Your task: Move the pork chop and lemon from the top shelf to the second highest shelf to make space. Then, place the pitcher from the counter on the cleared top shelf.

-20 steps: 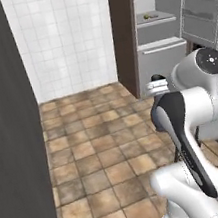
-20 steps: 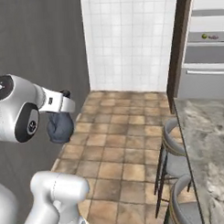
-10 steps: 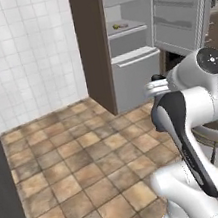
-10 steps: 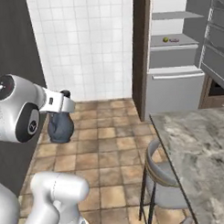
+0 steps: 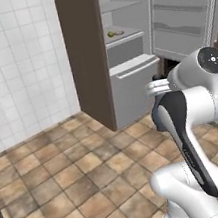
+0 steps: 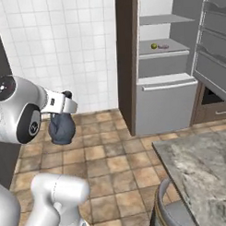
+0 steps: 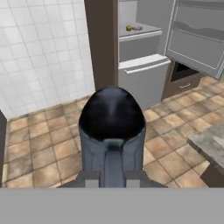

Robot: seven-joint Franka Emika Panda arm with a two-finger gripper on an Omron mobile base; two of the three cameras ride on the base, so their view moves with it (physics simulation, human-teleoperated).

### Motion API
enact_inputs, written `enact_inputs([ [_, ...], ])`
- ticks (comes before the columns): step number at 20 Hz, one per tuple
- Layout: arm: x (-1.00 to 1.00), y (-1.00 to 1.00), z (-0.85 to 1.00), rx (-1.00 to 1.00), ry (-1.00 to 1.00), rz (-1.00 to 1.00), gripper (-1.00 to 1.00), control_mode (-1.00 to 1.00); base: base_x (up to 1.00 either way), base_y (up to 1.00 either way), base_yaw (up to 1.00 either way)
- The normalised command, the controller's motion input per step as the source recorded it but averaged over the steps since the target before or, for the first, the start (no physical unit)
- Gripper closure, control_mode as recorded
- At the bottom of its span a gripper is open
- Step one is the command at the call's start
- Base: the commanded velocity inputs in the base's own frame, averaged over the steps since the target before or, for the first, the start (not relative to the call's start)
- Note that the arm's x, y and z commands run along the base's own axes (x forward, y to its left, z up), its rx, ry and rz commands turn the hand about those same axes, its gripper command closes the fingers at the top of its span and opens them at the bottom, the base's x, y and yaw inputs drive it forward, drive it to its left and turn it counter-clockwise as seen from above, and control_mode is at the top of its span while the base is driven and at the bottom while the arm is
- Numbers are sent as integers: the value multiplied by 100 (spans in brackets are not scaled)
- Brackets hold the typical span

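My gripper is shut on the dark blue-grey pitcher, which hangs above the tiled floor at the left. In the hand view the pitcher sits right in front of the gripper. Ahead, the fridge stands open. The yellow lemon and the pink pork chop lie side by side on the second highest shelf. The top shelf above them is bare. The lemon and pork chop lie on the same shelf in the left base view, and the lemon is small and far in the hand view.
The fridge door hangs open to the right, with its racks facing in. A dark brown panel flanks the fridge on the left, beside a white tiled wall. A marble counter and a stool stand near at the right.
The whole picture has shifted: the base has moved and the open fridge has come from the far right towards the middle and closer. The pitcher stays in the shut gripper.
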Motion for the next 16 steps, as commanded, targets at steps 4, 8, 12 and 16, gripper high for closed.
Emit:
enact_inputs([
  [4, 0, 0, 0, 0, 0, 0, 100, 100, 100, 1, -19],
  [8, 0, 0, 0, 0, 0, 0, 100, 100, 100, -1, -12],
  [12, 0, 0, 0, 0, 0, 0, 100, 100, 100, -14, -12],
  [16, 0, 0, 0, 0, 0, 0, 100, 100, 93, -29, -23],
])
